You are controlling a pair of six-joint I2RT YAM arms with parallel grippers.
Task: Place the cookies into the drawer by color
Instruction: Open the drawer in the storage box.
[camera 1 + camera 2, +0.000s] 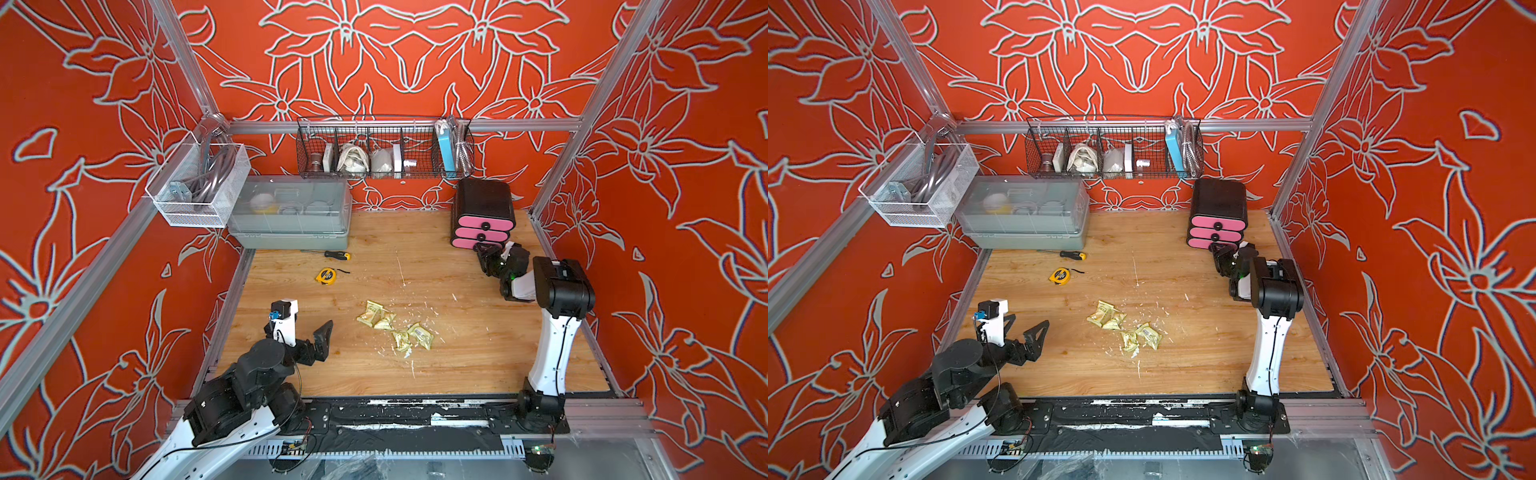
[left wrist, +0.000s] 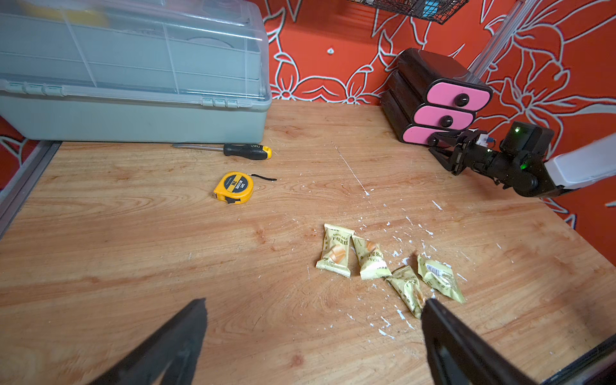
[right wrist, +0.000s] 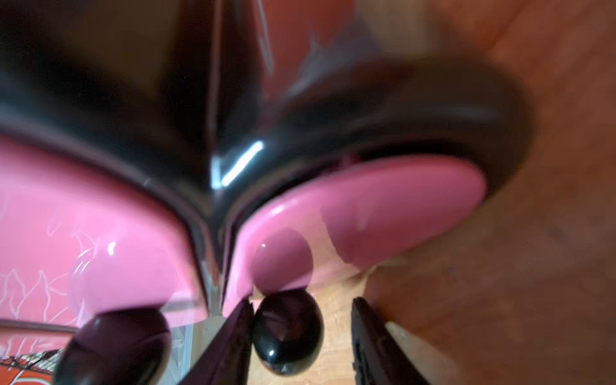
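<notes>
Counted four pale yellow-green crinkly cookie packets (image 1: 376, 316) (image 2: 335, 251) lying in a loose row near the middle of the light wooden tabletop (image 1: 457, 365), neighbours touching or nearly so, with white flecks (image 2: 386, 325) strewn around them. Found the small black rounded chest (image 1: 484, 199) (image 2: 430, 76) of three stacked pink drawers at the far right corner, against the red flowered wall and well apart from the packets. All three fronts looked shut in both top views.

Met the right gripper (image 3: 301, 301) (image 2: 438, 142) at the bottom drawer (image 3: 366, 206), jaws part-spread and straddling its round black knob (image 3: 286, 330) — one finger (image 3: 233, 333) touching the knob's side, the other standing off with bare wood showing in the gap. Not pinched, then.

Noted the left gripper (image 1: 1023, 328) (image 2: 315, 300) high over the near left of the table, jaws spread wide and empty, apart from the packets in both top views.

Farther out: a round yellow tape measure (image 1: 326, 276) left of centre, beyond it a black-and-yellow-handled screwdriver (image 1: 337, 255) lying just before a grey lidded plastic bin (image 1: 291, 237) — and, hung on the back rail, a black wire basket (image 1: 384, 174) holding oddments.
</notes>
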